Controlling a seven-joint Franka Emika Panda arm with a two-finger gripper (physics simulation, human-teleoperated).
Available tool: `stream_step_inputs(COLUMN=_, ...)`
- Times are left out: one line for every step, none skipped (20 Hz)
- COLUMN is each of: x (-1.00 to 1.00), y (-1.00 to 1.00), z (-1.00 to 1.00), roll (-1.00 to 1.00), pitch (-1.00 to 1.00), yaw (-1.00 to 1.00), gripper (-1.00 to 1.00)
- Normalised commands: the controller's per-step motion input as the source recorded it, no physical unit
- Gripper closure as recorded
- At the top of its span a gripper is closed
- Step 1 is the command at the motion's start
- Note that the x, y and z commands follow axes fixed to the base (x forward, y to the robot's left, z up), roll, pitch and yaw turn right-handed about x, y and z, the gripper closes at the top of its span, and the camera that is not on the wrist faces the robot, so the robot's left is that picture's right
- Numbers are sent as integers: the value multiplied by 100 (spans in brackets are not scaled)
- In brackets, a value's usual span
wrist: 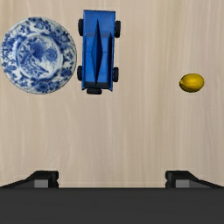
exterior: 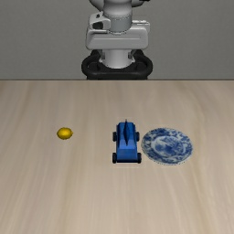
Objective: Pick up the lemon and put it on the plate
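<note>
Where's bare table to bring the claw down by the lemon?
Bare table rings the lemon, with a wide gap between it and the blue car. The strip forward of all three is free. Crowded: car and plate sit close together.

A toy car (wrist: 98, 51) lies between plate (wrist: 38, 55) and lemon (wrist: 192, 82).

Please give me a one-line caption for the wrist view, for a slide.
Open gripper above a wooden table; blue toy car lies between the lemon and the empty blue-patterned plate.

A blue toy car (exterior: 126, 144) stands on the pale wooden table (exterior: 55, 192), seemingly on its wheels.
</note>
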Motion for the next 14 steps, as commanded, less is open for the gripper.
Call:
stream_step_inputs(x=0, y=-100, z=0, roll=0, pitch=0, yaw=0, gripper=-100)
stream_step_inputs(x=0, y=-100, z=0, roll=0, pitch=0, yaw=0, gripper=-100)
stream_step_inputs(x=0, y=-100, z=0, roll=0, pitch=0, yaw=0, gripper=-100)
stream_step_inputs(x=0, y=-100, z=0, roll=0, pitch=0, yaw=0, gripper=-100)
stream_step_inputs(x=0, y=-100, z=0, roll=0, pitch=0, yaw=0, gripper=-100)
stream_step_inputs(x=0, y=-100, z=0, roll=0, pitch=0, yaw=0, gripper=-100)
stream_step_inputs(x=0, y=-100, z=0, roll=0, pitch=0, yaw=0, gripper=-100)
stream_step_inputs(x=0, y=-100, z=0, roll=0, pitch=0, yaw=0, gripper=-100)
stream_step_inputs(x=0, y=-100, z=0, roll=0, pitch=0, yaw=0, gripper=-100)
stream_step_inputs(x=0, y=-100, z=0, roll=0, pitch=0, yaw=0, gripper=-100)
stream_step_inputs(x=0, y=-100, z=0, roll=0, pitch=0, yaw=0, gripper=-100)
stream_step_inputs(x=0, y=-100, z=0, roll=0, pitch=0, yaw=0, gripper=-100)
stream_step_inputs(x=100, y=0, z=0, roll=0, pitch=0, yaw=0, gripper=-100)
stream_step_inputs(x=100, y=0, z=0, roll=0, pitch=0, yaw=0, gripper=-100)
